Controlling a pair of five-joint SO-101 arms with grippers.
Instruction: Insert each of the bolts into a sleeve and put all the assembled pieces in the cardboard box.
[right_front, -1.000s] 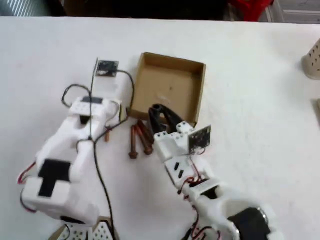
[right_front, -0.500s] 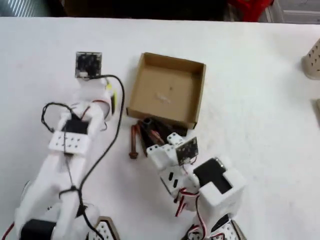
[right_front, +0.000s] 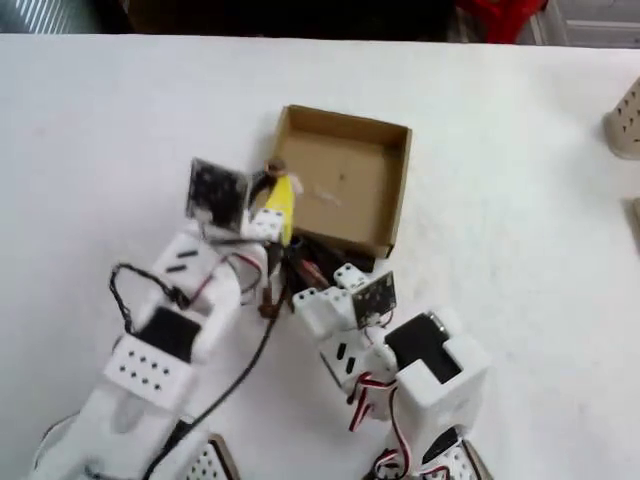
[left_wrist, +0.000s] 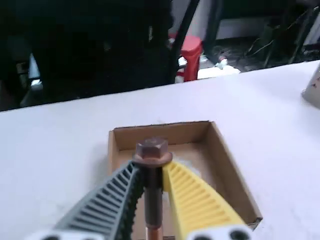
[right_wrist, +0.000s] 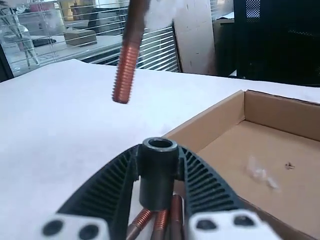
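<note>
Several loose bolts (right_wrist: 161, 220) lie on the table (right_front: 500, 120) just beside the near wall of the cardboard box (right_front: 400, 190), under the right gripper (right_wrist: 159, 152), which is clamped on an upright black sleeve (right_wrist: 158, 175). The left gripper (left_wrist: 150, 172) pinches one bolt (left_wrist: 152, 150) head up, with its threaded tip hanging above and a little beside the sleeve's open top.
</note>
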